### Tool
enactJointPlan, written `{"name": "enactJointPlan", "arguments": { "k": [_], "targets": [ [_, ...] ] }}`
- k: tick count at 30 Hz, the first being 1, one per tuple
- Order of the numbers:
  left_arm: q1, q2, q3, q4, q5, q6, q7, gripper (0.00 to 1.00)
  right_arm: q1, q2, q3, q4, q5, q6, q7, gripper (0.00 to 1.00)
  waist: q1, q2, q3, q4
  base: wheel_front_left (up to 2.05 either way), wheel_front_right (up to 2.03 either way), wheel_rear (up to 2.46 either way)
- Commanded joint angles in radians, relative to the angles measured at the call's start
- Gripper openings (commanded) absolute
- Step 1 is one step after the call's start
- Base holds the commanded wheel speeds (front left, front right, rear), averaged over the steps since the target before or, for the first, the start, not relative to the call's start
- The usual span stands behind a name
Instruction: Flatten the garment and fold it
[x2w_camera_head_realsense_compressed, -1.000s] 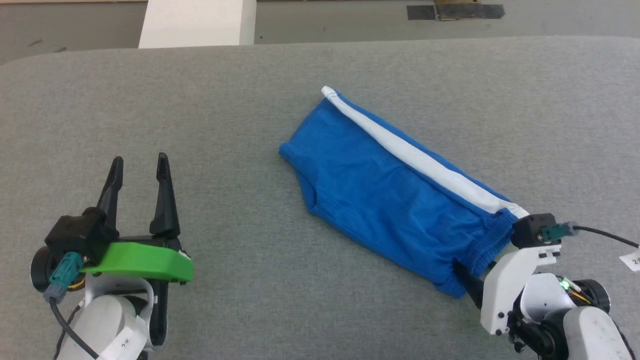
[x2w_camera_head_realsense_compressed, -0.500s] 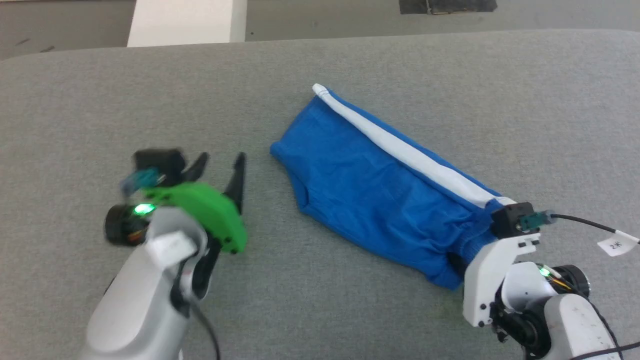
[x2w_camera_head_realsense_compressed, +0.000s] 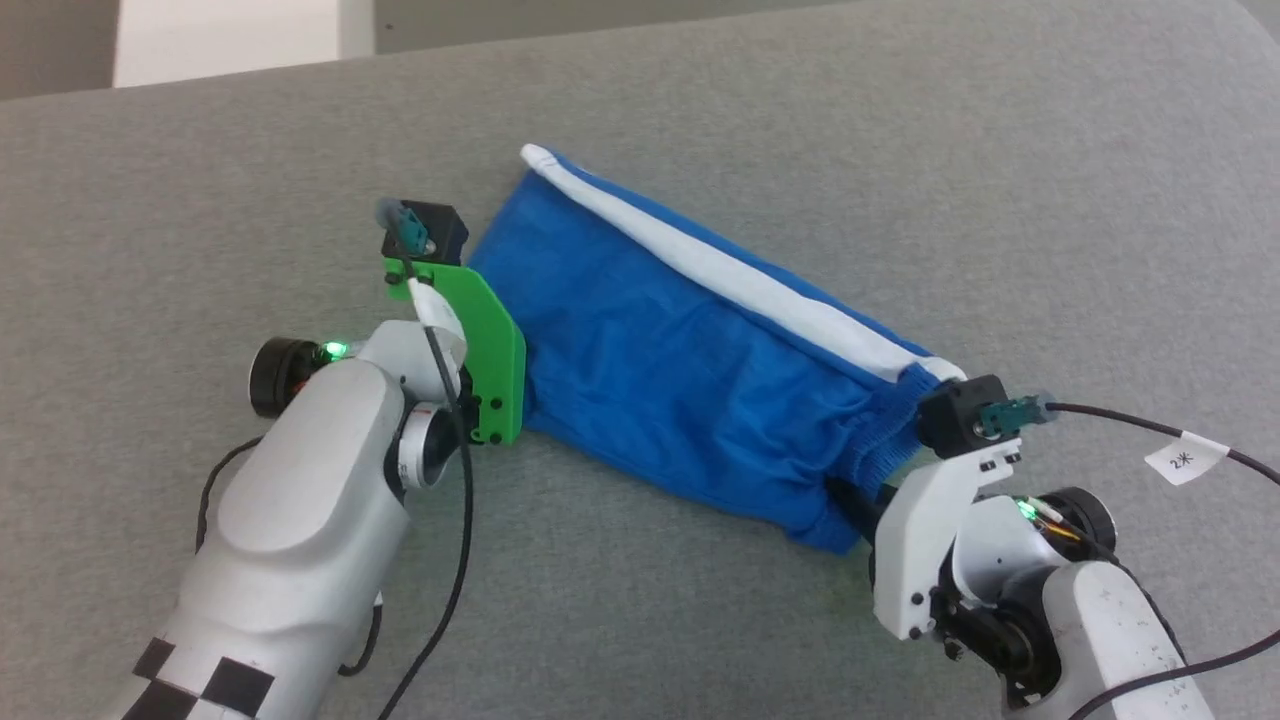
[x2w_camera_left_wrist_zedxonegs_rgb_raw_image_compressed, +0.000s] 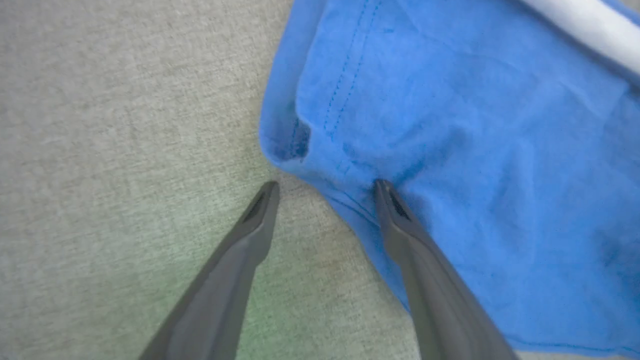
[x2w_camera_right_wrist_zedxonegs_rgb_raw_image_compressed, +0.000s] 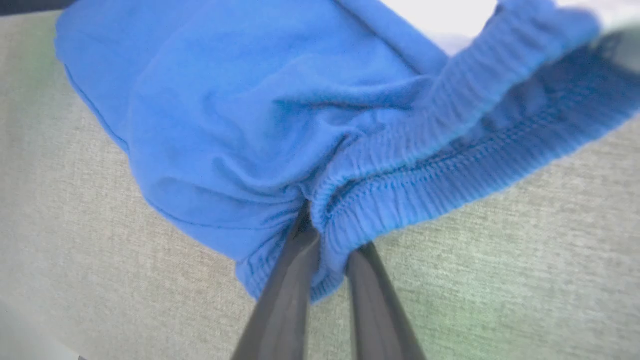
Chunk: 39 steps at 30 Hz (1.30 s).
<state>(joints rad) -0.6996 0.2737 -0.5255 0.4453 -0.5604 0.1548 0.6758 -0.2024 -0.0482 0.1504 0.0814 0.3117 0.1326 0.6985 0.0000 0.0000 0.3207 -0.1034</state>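
Observation:
The garment (x2w_camera_head_realsense_compressed: 680, 340), bright blue shorts with a white side stripe, lies slanted across the grey table (x2w_camera_head_realsense_compressed: 700, 620). Its gathered waistband (x2w_camera_head_realsense_compressed: 880, 450) is at the near right. My right gripper (x2w_camera_head_realsense_compressed: 850, 497) is shut on that waistband; in the right wrist view the gripper (x2w_camera_right_wrist_zedxonegs_rgb_raw_image_compressed: 327, 235) pinches the bunched elastic (x2w_camera_right_wrist_zedxonegs_rgb_raw_image_compressed: 400, 195), which rises a little off the table. My left gripper (x2w_camera_left_wrist_zedxonegs_rgb_raw_image_compressed: 326, 186) stands open at the garment's (x2w_camera_left_wrist_zedxonegs_rgb_raw_image_compressed: 475, 175) lower leg edge, one finger over the bare table, the other resting on the blue fabric. In the head view its green mount (x2w_camera_head_realsense_compressed: 495, 350) hides the fingers.
The table's far edge (x2w_camera_head_realsense_compressed: 700, 30) runs along the top, with a white block (x2w_camera_head_realsense_compressed: 230, 40) beyond it at the upper left. A black cable with a white tag (x2w_camera_head_realsense_compressed: 1185, 458) trails from the right wrist. Bare grey cloth surrounds the garment.
My right gripper has shut on the waistband. My left arm has swung forward and right from the near left to the garment's leg edge, still open. The head camera has shifted.

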Motion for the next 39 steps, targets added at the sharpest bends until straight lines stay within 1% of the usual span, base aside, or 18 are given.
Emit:
{"name": "enactJointPlan", "arguments": {
  "k": [1, 2, 3, 4, 5, 7, 9, 14, 16, 19, 22, 25, 28, 33, 36, 39],
  "targets": [
    [-0.006, -0.001, -0.008, 0.016, 0.001, -0.003, 0.026, 1.0, -0.006, -0.002, -0.001, 0.01, 0.007, -0.002, -0.005, 0.0, 0.0, 0.0, 0.02, -0.025, 0.0, 0.0, 0.0],
    [0.0, -0.006, -0.01, 0.024, -0.009, -0.005, 0.044, 0.89, -0.005, -0.002, -0.001, 0.012, 0.01, -0.002, -0.007, 0.0, 0.0, 0.0, 0.02, -0.026, 0.0, 0.0, 0.0],
    [0.005, -0.008, -0.014, 0.028, -0.014, -0.008, 0.056, 0.39, -0.004, -0.002, -0.001, 0.014, 0.01, -0.002, -0.009, 0.0, 0.0, 0.0, 0.02, -0.027, 0.0, 0.0, 0.0],
    [0.012, -0.01, -0.015, 0.03, -0.023, -0.013, 0.065, 0.13, -0.002, -0.002, -0.003, 0.015, 0.009, -0.002, -0.011, 0.0, 0.0, 0.0, 0.02, -0.025, 0.0, 0.0, 0.0],
    [0.019, -0.013, -0.012, 0.033, -0.034, -0.015, 0.071, 0.0, -0.001, -0.002, -0.004, 0.017, 0.009, -0.002, -0.012, 0.0, 0.0, 0.0, 0.019, -0.024, 0.0, 0.0, 0.0],
    [0.03, -0.015, -0.006, 0.036, -0.051, -0.022, 0.073, 0.0, 0.002, -0.002, -0.01, 0.019, 0.008, -0.002, -0.013, 0.0, 0.0, 0.0, 0.015, -0.018, 0.0, 0.0, 0.0],
    [0.034, -0.017, 0.015, 0.034, -0.064, -0.014, 0.046, 0.0, 0.003, -0.002, -0.019, 0.018, 0.005, -0.002, -0.014, 0.0, 0.0, 0.0, 0.01, -0.006, 0.0, 0.0, 0.0],
    [0.042, -0.03, 0.09, 0.022, -0.119, -0.009, -0.045, 0.0, 0.003, -0.002, -0.034, 0.009, -0.014, -0.002, 0.012, 0.0, 0.0, 0.0, -0.019, 0.031, 0.0, 0.0, 0.0],
    [0.05, -0.034, 0.12, 0.013, -0.144, -0.013, -0.078, 0.0, -0.002, -0.016, -0.041, -0.001, -0.014, -0.002, 0.03, 0.0, 0.0, 0.0, -0.036, 0.048, 0.0, 0.0, 0.0],
    [0.081, -0.042, 0.159, -0.016, -0.182, -0.025, -0.127, 0.0, -0.013, -0.067, -0.052, -0.015, 0.002, -0.002, 0.062, 0.0, 0.0, 0.0, -0.066, 0.072, 0.0, 0.0, 0.0],
    [0.144, -0.05, 0.187, -0.081, -0.221, -0.043, -0.171, 0.0, -0.029, -0.144, -0.053, -0.025, 0.04, -0.002, 0.101, 0.0, 0.0, 0.0, -0.097, 0.097, 0.0, 0.0, 0.0],
    [0.224, -0.051, 0.203, -0.162, -0.239, -0.041, -0.206, 0.0, -0.047, -0.215, -0.059, -0.031, 0.086, -0.002, 0.137, 0.0, 0.0, 0.0, -0.119, 0.12, 0.0, 0.0, 0.0],
    [0.327, -0.055, 0.208, -0.258, -0.255, -0.029, -0.225, 0.0, -0.065, -0.281, -0.06, -0.032, 0.128, -0.002, 0.169, 0.0, 0.0, 0.0, -0.138, 0.143, 0.0, 0.0, 0.0],
    [0.497, -0.075, 0.181, -0.386, -0.26, 0.015, -0.235, 0.0, -0.074, -0.341, -0.044, -0.02, 0.169, -0.002, 0.208, 0.0, 0.0, 0.0, -0.152, 0.174, 0.0, 0.0, 0.0],
    [0.579, -0.095, 0.148, -0.415, -0.257, 0.042, -0.232, 0.0, -0.056, -0.339, -0.033, 0.002, 0.192, -0.002, 0.227, 0.0, 0.0, 0.0, -0.155, 0.185, 0.0, 0.0, 0.0],
    [0.63, -0.125, 0.117, -0.418, -0.266, 0.054, -0.227, 0.0, -0.032, -0.329, -0.032, 0.032, 0.194, -0.002, 0.245, 0.0, 0.0, 0.0, -0.157, 0.19, 0.0, 0.0, 0.0]
  ]
}}
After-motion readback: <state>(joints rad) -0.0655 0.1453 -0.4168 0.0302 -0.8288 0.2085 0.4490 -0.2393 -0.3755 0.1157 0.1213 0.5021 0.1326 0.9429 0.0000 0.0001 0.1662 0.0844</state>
